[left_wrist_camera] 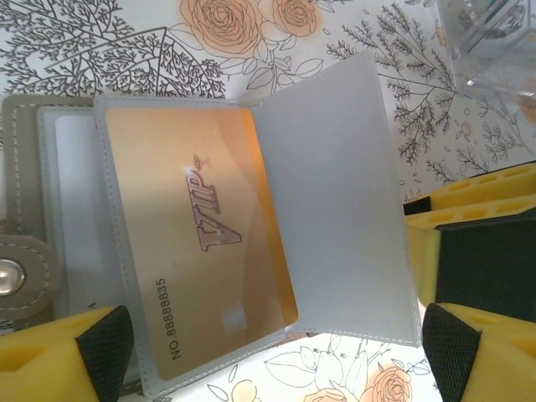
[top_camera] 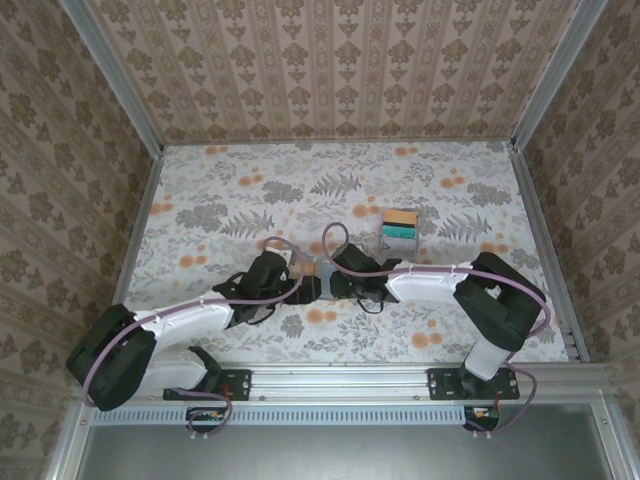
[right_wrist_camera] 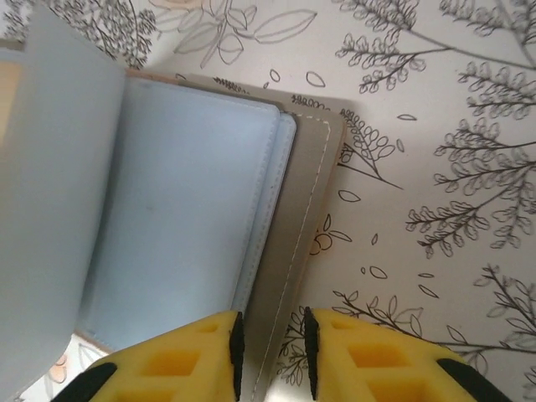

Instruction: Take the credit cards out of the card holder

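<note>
Under the card holder (left_wrist_camera: 335, 193), a table (top_camera: 250, 200) in pale cloth printed with grey ferns and orange roses. Around it on three sides, walls (top_camera: 330, 70) papered in a beige damask stripe, with a metal frame (top_camera: 110, 70) running up the corners. Beyond the card holder, toward the back wall and a little to the right, a clear plastic box (top_camera: 400, 228); holds a stack of coloured cards (top_camera: 401, 222), orange and teal on top. Near the front middle of the table, between the two arm tips, the card holder itself: lies opened and flat, taupe-grey stitched cover down, bluish-grey leaves up, one leaf lifted off the rest. In the pocket beside that lifted leaf, a gold credit card (left_wrist_camera: 201, 243) stamped VIP with a number along one edge; sits mostly under a frosted sleeve, one strip of it bare next to the leaf. At the card holder's outer end, a closure tab with a snap button (left_wrist_camera: 8, 276). Over the card holder, the left gripper (left_wrist_camera: 276, 347): spread wide, yellow fingers out toward opposite ends of the card holder, clamping nothing. At the cover's stitched edge, the right gripper (right_wrist_camera: 270, 360): parted only a little, that edge between the pads, a sliver of cloth showing between edge and one pad, no pinch.
</note>
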`<act>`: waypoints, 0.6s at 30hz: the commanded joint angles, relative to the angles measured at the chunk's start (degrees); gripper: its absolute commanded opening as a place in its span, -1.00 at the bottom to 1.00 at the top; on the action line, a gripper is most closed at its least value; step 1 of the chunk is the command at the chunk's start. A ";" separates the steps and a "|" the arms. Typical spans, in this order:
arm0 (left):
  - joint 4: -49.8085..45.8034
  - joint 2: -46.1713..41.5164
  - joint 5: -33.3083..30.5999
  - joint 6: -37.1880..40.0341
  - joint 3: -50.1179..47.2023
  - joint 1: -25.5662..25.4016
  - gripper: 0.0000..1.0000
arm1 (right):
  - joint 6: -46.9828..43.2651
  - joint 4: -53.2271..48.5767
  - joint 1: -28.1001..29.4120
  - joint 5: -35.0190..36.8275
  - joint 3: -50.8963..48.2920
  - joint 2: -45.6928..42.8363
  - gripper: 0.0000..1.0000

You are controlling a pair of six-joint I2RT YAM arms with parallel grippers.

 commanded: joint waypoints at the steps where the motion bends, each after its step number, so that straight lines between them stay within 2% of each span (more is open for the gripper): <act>1: -2.73 -1.75 -1.24 0.90 1.46 -0.36 0.94 | 0.76 -1.80 -0.62 2.54 -0.79 -3.84 -0.33; 6: -3.09 -1.88 -1.11 1.40 1.64 -0.17 1.00 | 0.42 -3.01 -0.87 3.26 -0.37 -6.08 -0.30; 12: -3.49 -2.10 -1.15 1.98 1.99 0.65 0.94 | 0.40 -2.64 -0.89 1.44 -0.01 -7.12 -0.31; 15: -4.12 -2.89 -0.99 2.49 1.28 2.68 0.78 | 1.20 -0.54 -0.90 -2.01 -0.08 -6.91 -0.34; 16: -4.15 -3.26 -0.83 2.38 0.86 3.76 0.61 | 1.82 0.71 -0.84 -3.22 -0.25 -6.65 -0.35; 17: -3.96 -3.50 -0.15 2.49 0.40 4.95 0.28 | 2.53 2.00 -0.89 -4.41 -0.44 -6.30 -0.36; 18: -3.83 -3.63 0.51 2.64 0.11 5.90 0.12 | 3.14 2.94 -0.83 -5.11 -0.45 -5.93 -0.37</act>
